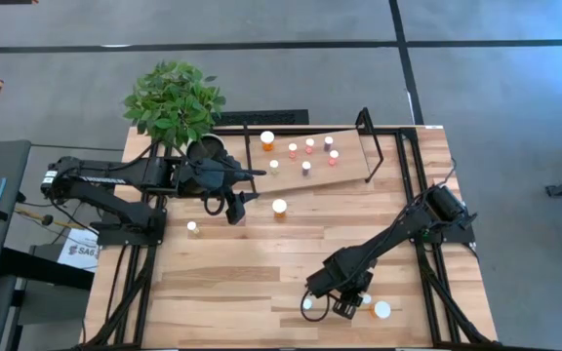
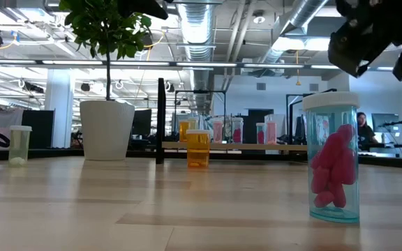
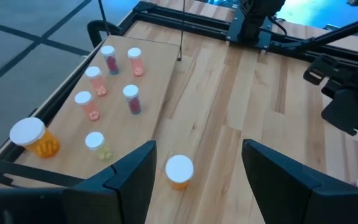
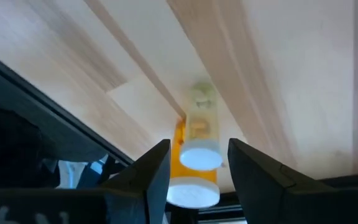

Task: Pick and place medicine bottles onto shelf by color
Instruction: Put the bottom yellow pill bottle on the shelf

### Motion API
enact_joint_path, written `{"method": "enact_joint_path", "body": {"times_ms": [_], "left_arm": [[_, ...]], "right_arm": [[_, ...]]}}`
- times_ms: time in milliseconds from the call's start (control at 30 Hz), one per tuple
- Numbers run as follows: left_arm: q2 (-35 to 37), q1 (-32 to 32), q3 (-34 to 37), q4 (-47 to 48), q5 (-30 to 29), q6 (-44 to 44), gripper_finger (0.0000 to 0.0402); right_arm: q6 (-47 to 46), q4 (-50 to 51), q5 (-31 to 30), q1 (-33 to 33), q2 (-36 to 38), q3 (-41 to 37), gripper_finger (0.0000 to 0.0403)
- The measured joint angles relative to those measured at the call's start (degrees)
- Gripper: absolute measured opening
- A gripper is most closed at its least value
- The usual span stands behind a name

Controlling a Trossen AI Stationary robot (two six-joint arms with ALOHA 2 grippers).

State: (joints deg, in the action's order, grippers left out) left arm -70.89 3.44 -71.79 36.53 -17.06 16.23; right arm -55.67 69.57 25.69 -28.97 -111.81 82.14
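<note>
seven bottles (image 1: 301, 151) stand on the shelf (image 1: 344, 146).

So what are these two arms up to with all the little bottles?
They are sorting medicine bottles onto the shelf at the table's far side, where seven already stand. The right pincer, near the front edge, is just above a small bottle. The left pincer hangs open close to an orange bottle in front of the shelf. A few more bottles stand loose on the table.

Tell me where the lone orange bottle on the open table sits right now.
In the high view the orange bottle stands on bare planks near the table's middle, just in front of the shelf and right of the left gripper.
</note>
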Motion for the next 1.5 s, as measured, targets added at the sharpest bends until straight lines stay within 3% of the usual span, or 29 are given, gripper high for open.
{"method": "enact_joint_path", "body": {"times_ms": [333,733,1500], "left_arm": [[0.0,-0.04,0.0,0.07,-0.13,0.09,0.0224],[0.0,-0.78,0.0,0.4,-0.09,0.09,0.0224],[0.0,-0.96,0.0,1.29,-0.11,-0.75,0.0224]], "right_arm": [[-3.3,-3.48,2.29,-1.07,0.02,-3.94,0.0182],[-4.03,-4.31,2.93,-1.05,0.0,-4.71,0.022],[-6.0,-4.01,2.3,-2.88,0.0,-4.69,0.0216]]}}
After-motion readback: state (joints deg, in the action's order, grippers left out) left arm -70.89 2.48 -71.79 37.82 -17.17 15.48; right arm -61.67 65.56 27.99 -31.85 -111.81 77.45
